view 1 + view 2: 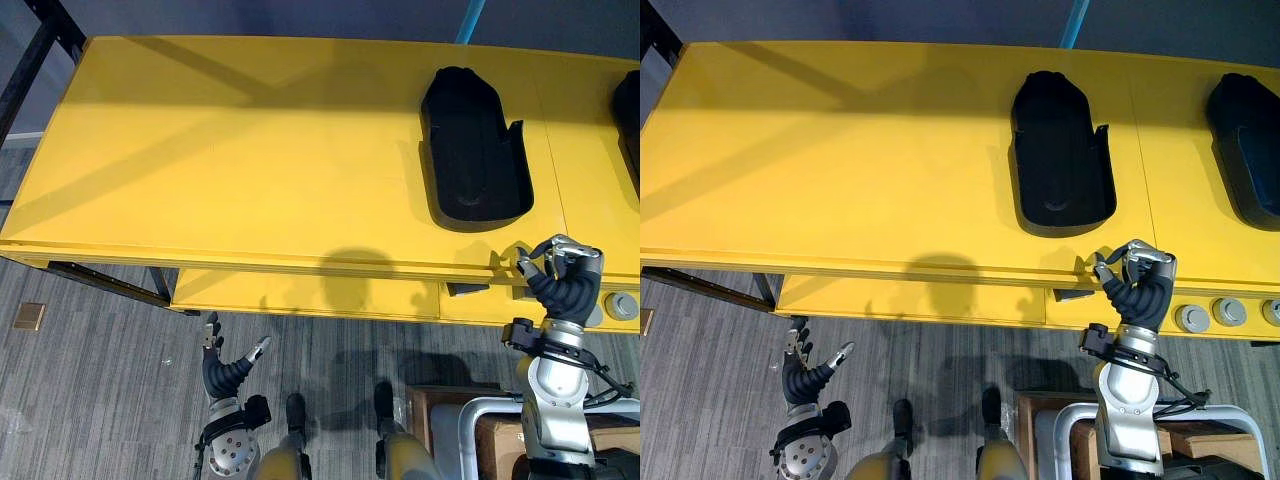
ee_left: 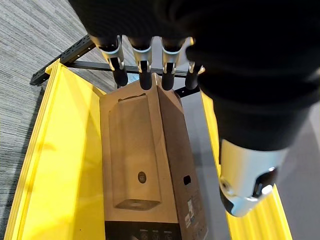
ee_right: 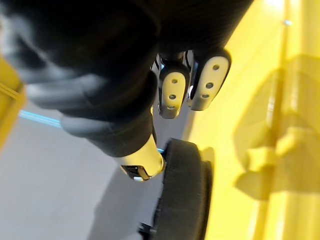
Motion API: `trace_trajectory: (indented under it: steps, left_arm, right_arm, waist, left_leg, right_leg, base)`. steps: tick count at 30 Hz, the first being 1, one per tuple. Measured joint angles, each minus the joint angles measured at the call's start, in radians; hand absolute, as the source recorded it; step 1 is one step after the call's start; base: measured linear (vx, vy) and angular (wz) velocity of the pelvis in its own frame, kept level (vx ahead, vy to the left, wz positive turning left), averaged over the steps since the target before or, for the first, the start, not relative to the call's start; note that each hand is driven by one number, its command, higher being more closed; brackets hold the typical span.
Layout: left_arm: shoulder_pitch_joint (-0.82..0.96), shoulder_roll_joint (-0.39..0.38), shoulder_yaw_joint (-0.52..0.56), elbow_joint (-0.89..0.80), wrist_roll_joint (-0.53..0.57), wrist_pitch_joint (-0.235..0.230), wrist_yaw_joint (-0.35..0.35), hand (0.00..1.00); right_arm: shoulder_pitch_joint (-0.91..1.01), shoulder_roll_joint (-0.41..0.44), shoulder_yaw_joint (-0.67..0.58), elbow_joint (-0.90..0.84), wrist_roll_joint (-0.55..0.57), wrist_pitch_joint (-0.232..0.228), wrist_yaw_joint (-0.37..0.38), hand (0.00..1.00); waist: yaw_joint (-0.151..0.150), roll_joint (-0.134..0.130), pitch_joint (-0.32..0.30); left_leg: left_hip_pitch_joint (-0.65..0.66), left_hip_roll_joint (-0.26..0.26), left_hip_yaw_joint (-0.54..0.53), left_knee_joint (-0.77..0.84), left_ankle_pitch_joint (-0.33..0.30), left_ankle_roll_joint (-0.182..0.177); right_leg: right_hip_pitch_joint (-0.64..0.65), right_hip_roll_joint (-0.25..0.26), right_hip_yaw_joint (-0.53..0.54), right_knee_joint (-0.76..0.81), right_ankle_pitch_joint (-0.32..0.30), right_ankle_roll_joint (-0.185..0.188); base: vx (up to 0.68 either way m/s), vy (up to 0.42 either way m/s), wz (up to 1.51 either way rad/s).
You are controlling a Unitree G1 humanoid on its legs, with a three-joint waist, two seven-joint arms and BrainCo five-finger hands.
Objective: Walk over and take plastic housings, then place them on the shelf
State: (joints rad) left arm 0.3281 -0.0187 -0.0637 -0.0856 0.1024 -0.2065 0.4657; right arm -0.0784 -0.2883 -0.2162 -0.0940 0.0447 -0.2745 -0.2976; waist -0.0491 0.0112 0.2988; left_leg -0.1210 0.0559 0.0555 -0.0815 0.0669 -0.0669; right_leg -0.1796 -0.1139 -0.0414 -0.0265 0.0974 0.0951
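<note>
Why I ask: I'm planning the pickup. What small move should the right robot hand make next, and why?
The right robot hand should probably open and reach forward to the near end of the black plastic housing. It hovers at the front edge of the yellow table, fingers curled on nothing, and the housing lies further in, apart from it. The left robot hand hangs low, open.
</note>
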Motion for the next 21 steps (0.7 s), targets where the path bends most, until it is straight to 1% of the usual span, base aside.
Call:
trace_trajectory:
  steps: [4, 7, 9, 13, 16, 21]
  left_arm:
    - [0.0, 0.004, -0.003, 0.003, 0.0, -0.001, 0.001, 0.0]
    - [0.0, 0.014, -0.008, 0.009, -0.001, -0.001, 0.001, 0.0]
    - [0.0, 0.021, -0.014, 0.009, -0.002, -0.003, 0.002, 0.0]
    - [0.004, 0.023, -0.025, 0.009, -0.003, -0.005, 0.003, 0.0]
    - [0.005, 0.024, -0.033, 0.009, -0.003, -0.005, 0.006, 0.0]
    - [0.005, 0.024, -0.041, 0.008, -0.004, -0.006, 0.008, 0.0]
  right_arm:
    - [-0.093, -0.034, 0.025, 0.106, 0.002, 0.018, -0.009, 1.0]
    - [-0.153, -0.035, 0.041, 0.183, 0.003, 0.024, -0.022, 1.0]
    - [-0.197, -0.038, 0.042, 0.227, 0.008, 0.029, -0.033, 1.0]
    - [-0.254, -0.08, 0.062, 0.282, 0.029, 0.036, -0.044, 1.0]
    - [-0.298, -0.101, 0.071, 0.323, 0.03, 0.037, -0.046, 1.0]
    - [-0.348, -0.109, 0.081, 0.365, 0.031, 0.039, -0.047, 1.0]
  waist:
    - [0.008, 0.001, 0.0]
    - [0.017, 0.002, -0.001]
    - [0.019, 0.006, -0.003]
    - [0.027, 0.01, -0.005]
    - [0.033, 0.018, -0.004]
    - [0.04, 0.027, -0.004]
  left_leg:
    - [-0.011, -0.002, -0.009, 0.006, 0.001, 0.001]
    - [-0.02, -0.003, -0.017, 0.014, 0.001, 0.001]
    - [-0.029, -0.005, -0.031, 0.019, 0.002, 0.002]
    - [-0.034, -0.008, -0.037, 0.022, 0.002, 0.003]
    - [-0.036, -0.012, -0.046, 0.023, 0.004, 0.005]
    - [-0.038, -0.012, -0.051, 0.023, 0.005, 0.006]
  right_leg:
    - [-0.004, -0.002, -0.002, 0.0, 0.0, 0.0]
    - [-0.005, -0.002, -0.006, 0.0, 0.0, -0.001]
    - [-0.005, -0.004, -0.02, 0.0, 0.0, -0.001]
    - [-0.005, -0.008, -0.025, 0.001, 0.0, -0.001]
    - [-0.005, -0.008, -0.028, 0.003, 0.0, -0.002]
    - [-0.005, -0.008, -0.031, 0.004, -0.001, -0.003]
  base:
    - [0.02, 0.029, 0.07]
    - [0.02, 0.024, 0.08]
    - [0.01, 0.028, 0.16]
    - [0.01, 0.022, 0.06]
    - [0.01, 0.032, 0.04]
    - [0.0, 0.007, 0.01]
